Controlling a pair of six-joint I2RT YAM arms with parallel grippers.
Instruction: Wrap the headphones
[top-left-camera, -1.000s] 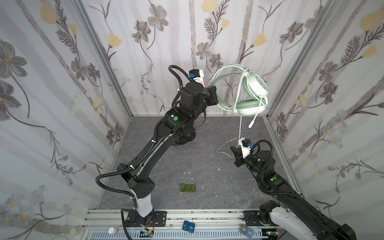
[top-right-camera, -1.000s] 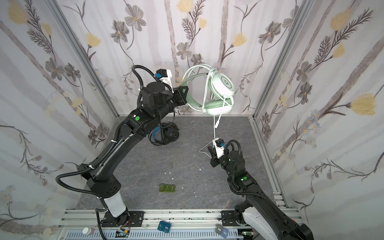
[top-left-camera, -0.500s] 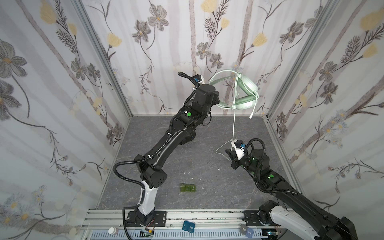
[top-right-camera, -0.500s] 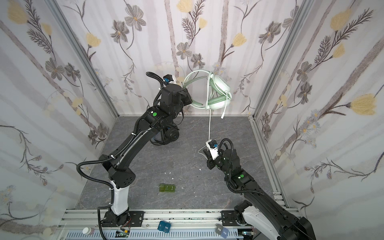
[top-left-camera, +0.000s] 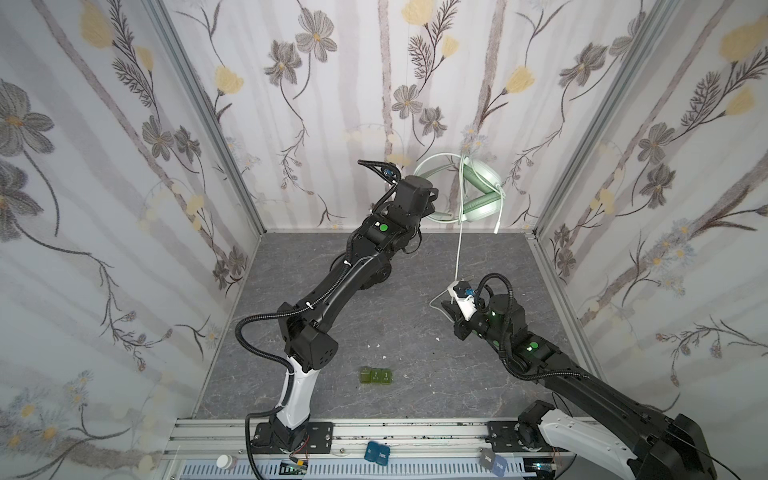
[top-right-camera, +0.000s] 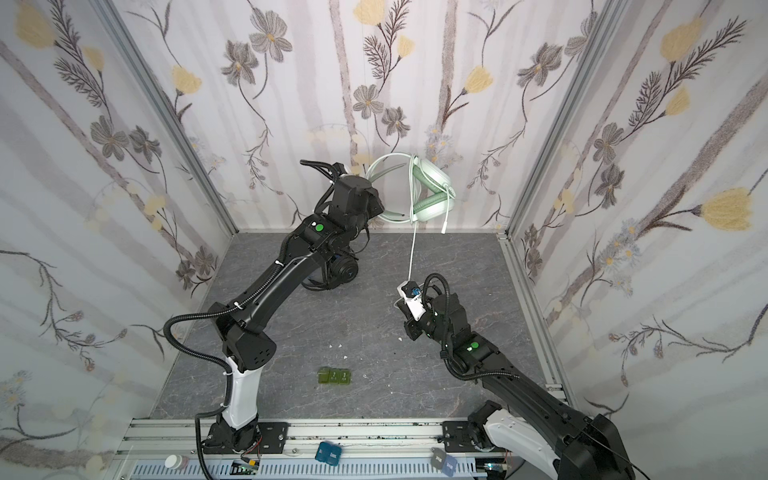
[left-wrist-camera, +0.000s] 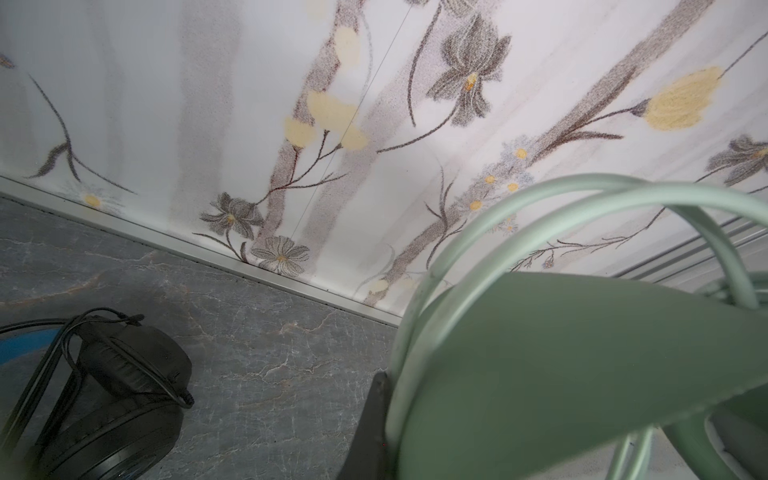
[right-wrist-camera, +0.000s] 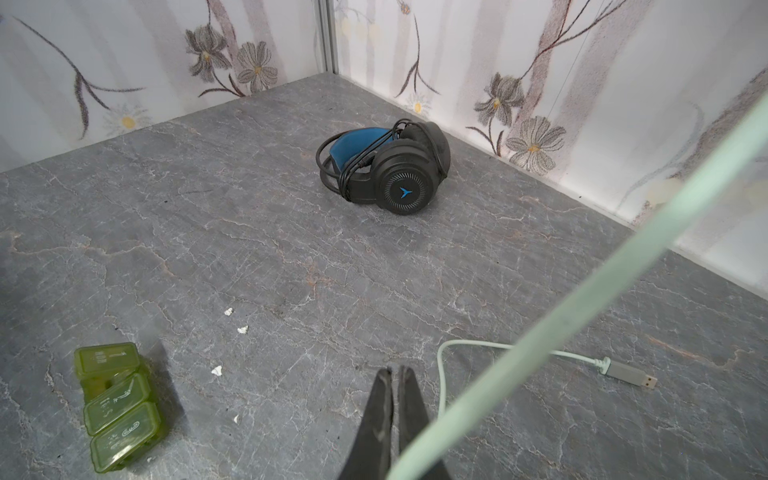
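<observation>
Though translucent, green boxes (right-wrist-camera: 118, 407): contents unclear.

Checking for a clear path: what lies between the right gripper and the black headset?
Bare grey table separates the right gripper and black headset in the right wrist view; white scraps lie off to one side.

Floral wallpaper walls (top-left-camera: 332, 104) on three sides; grey marbled floor (top-left-camera: 415, 353); aluminium corner posts (top-left-camera: 210, 124); even light.
</observation>
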